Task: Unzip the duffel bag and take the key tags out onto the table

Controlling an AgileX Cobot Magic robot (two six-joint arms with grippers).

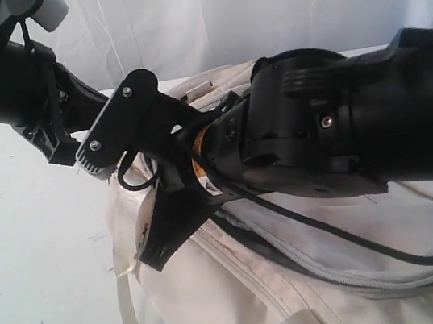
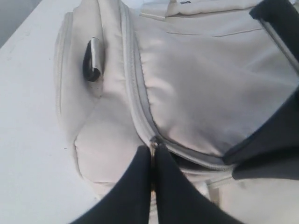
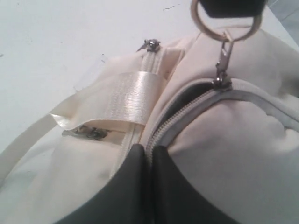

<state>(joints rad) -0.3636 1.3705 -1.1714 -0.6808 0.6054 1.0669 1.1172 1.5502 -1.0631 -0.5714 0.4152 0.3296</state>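
Observation:
The cream duffel bag [image 1: 244, 288] lies on the white table [image 1: 32, 238] under both arms. My left gripper [image 2: 153, 151] is shut on the ring of the zipper pull [image 3: 223, 58], which hangs from the slider [image 3: 221, 83] on the top zipper. Behind the slider the zipper [image 3: 182, 114] gapes a little and shows a dark inside. My right gripper [image 3: 149, 151] is shut on the bag's zipper edge, a short way along from the slider. The key tags are hidden.
A pale webbing strap [image 3: 124, 100] crosses the bag's end, with a second metal zipper pull [image 3: 149, 45] beyond it. A dark metal ring [image 2: 92, 60] sits on the side pocket. The right arm's black cable [image 1: 333, 234] drapes over the bag. Bare table lies to the left.

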